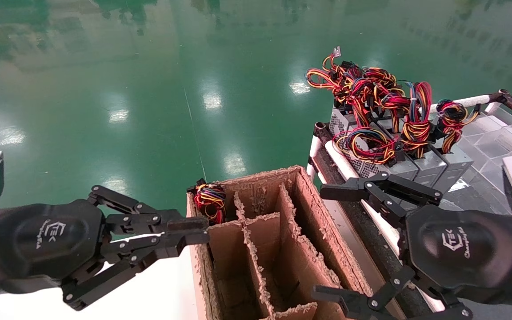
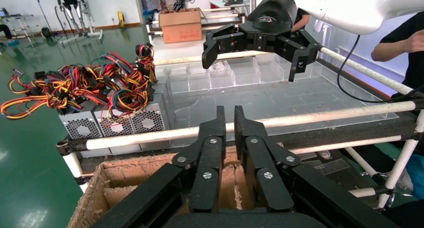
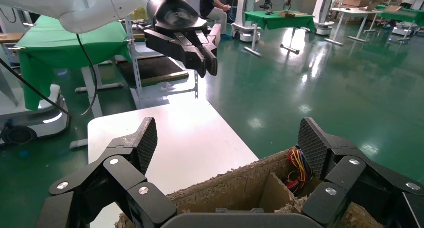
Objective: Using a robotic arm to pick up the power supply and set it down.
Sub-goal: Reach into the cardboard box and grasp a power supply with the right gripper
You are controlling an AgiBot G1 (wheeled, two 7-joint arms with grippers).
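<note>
Hovering: right hand (image 1: pixel 334 242) open between cardboard box (image 1: pixel 314 222) rim and power supply (image 1: pixel 371 153); left hand (image 1: pixel 200 231) closed.

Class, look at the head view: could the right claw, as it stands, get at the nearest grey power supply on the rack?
Probably yes. The right claw is open, empty, beside the rack; nothing lies between it and the power supply.

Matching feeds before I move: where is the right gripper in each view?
Head view: right gripper low on the right, jaws open, beside the cardboard box.
Left wrist view: farther off, over the clear trays.
Right wrist view: its own open jaws fill the foreground.
Shared landmark: the cardboard box, in all three.
</note>
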